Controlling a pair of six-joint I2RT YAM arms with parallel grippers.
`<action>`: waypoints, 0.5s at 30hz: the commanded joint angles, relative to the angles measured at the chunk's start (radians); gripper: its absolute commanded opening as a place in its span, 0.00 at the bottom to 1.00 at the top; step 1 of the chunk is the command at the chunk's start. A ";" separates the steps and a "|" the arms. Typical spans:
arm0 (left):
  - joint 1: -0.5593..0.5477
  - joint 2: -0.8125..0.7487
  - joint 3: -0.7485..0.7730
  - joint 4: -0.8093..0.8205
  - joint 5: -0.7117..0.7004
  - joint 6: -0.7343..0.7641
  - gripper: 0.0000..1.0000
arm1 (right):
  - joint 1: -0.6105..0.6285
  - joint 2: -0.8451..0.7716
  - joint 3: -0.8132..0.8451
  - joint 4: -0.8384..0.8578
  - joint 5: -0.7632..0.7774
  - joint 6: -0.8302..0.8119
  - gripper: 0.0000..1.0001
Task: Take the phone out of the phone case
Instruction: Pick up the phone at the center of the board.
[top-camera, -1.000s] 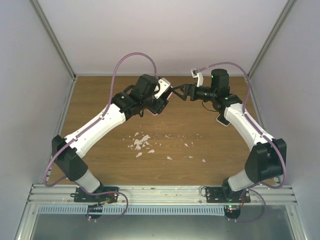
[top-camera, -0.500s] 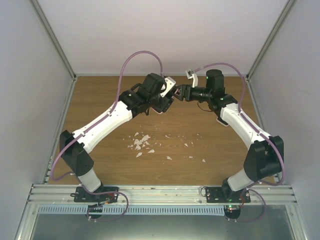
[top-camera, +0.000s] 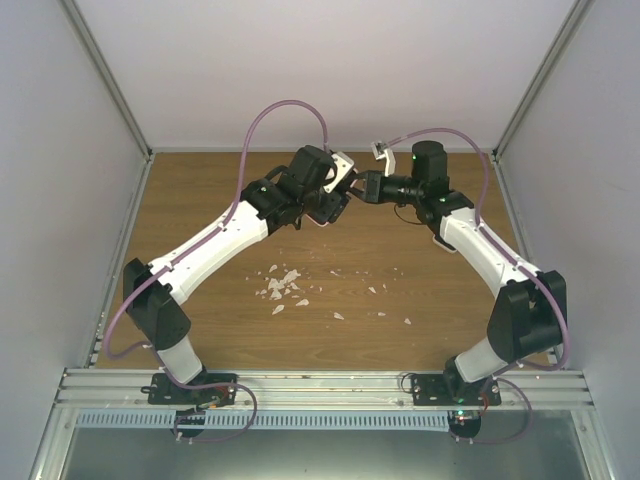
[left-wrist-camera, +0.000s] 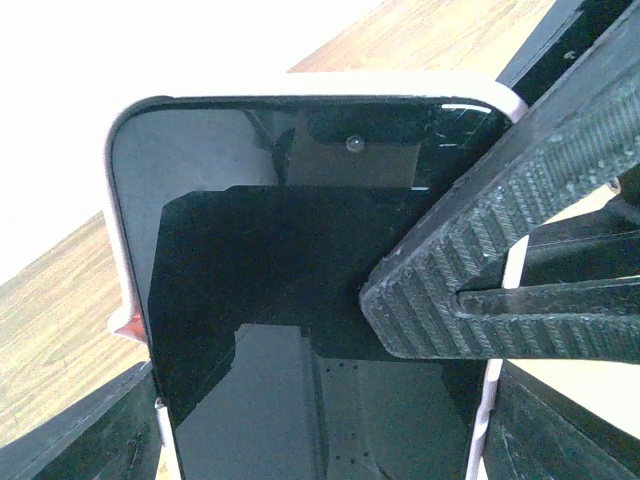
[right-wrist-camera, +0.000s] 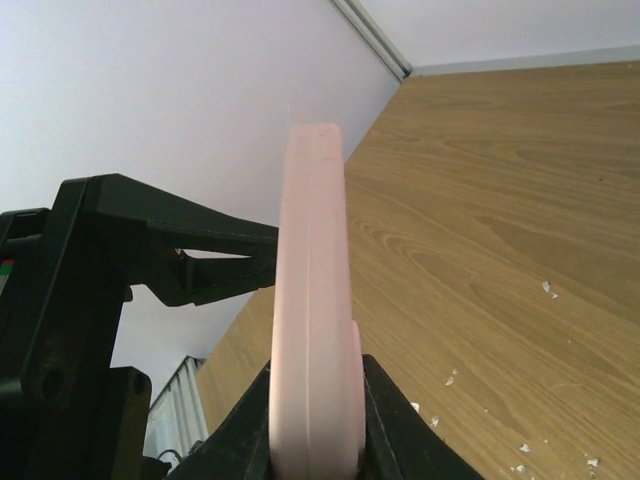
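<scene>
The phone (left-wrist-camera: 270, 300) has a dark screen and sits in a pink phone case (left-wrist-camera: 118, 250). Both are held up above the wooden table (top-camera: 400, 290) at the back middle. My left gripper (left-wrist-camera: 330, 440) grips the case across its width, with a finger on each long side. My right gripper (right-wrist-camera: 315, 430) is shut on the case's edge (right-wrist-camera: 312, 300), one finger on either face. In the left wrist view, one of its ribbed fingers (left-wrist-camera: 500, 250) lies across the screen's right side. From above, the two grippers (top-camera: 325, 200) (top-camera: 352, 190) meet and hide most of the phone.
Several white crumbs (top-camera: 283, 285) lie scattered on the table in front of the arms. Grey enclosure walls stand at the left, right and back. The arms' purple cables (top-camera: 285, 110) loop above the wrists.
My right gripper has moved left onto the case's edge and closed on it. The left arm shifted slightly right with the phone still in its grip.
</scene>
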 joint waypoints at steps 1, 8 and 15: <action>-0.010 -0.022 0.020 0.087 0.005 -0.008 0.61 | 0.008 0.002 0.012 0.010 -0.012 -0.027 0.15; -0.010 -0.048 -0.017 0.078 0.012 0.019 0.86 | -0.022 -0.019 0.023 -0.003 -0.005 -0.048 0.04; -0.005 -0.111 -0.082 0.064 0.069 0.073 0.99 | -0.057 -0.055 0.011 -0.006 -0.019 -0.069 0.01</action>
